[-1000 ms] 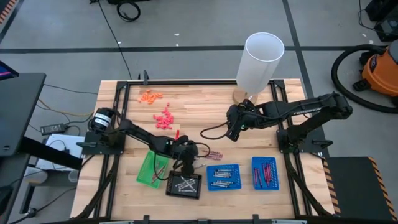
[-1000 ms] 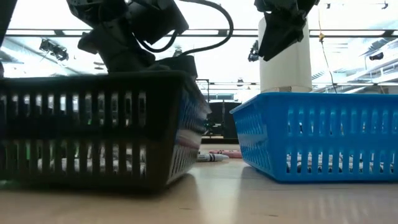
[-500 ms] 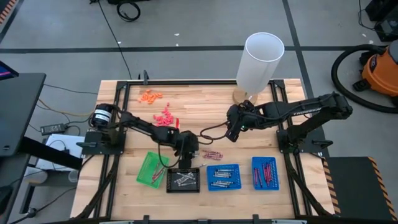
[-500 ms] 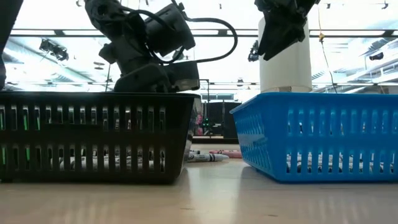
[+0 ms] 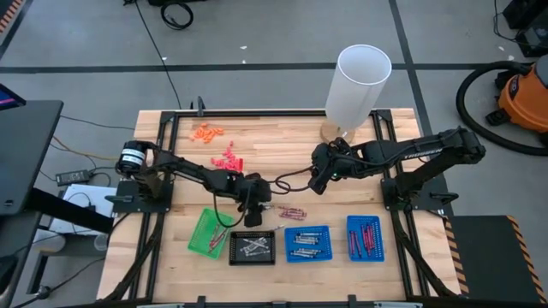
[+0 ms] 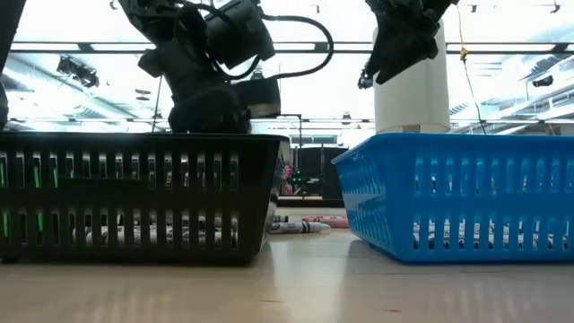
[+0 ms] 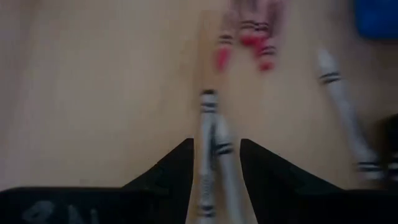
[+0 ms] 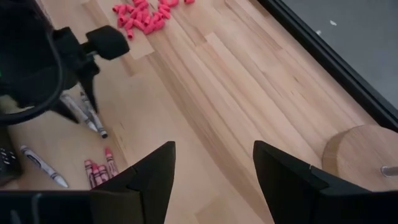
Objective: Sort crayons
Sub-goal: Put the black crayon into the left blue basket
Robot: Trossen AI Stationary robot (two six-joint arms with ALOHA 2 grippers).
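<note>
My left gripper [image 5: 252,217] hangs just beyond the far rim of the black tray [image 5: 253,249] and is part open above two grey-white crayons [image 7: 211,143], which also show in the right wrist view [image 8: 87,118]. Loose on the table beside it lie a bunch of dark red crayons [image 5: 292,211] and one white crayon [image 7: 341,112]. More crayons lie in the black tray, the middle blue tray [image 5: 306,244] and the right blue tray [image 5: 366,238]. My right gripper [image 8: 214,155] waits open, high over the table's middle [image 5: 318,181]. My left gripper holds nothing; the two white crayons lie side by side beneath its fingers [image 7: 180,168]. The crayons lie flat on the table, and their paper-banded ends [image 7: 209,102] show past the fingertips.
A green tray [image 5: 208,231] stands left of the black one. Pink bits [image 5: 227,161] and orange bits [image 5: 206,133] lie at the far left. A tall white tube [image 5: 361,81] on a wooden disc stands at the far right.
My left gripper has drawn away from the black tray toward the table's far edge and risen a little. The black tray, askew and tipped up a second ago, now sits flat and square with the other trays.
</note>
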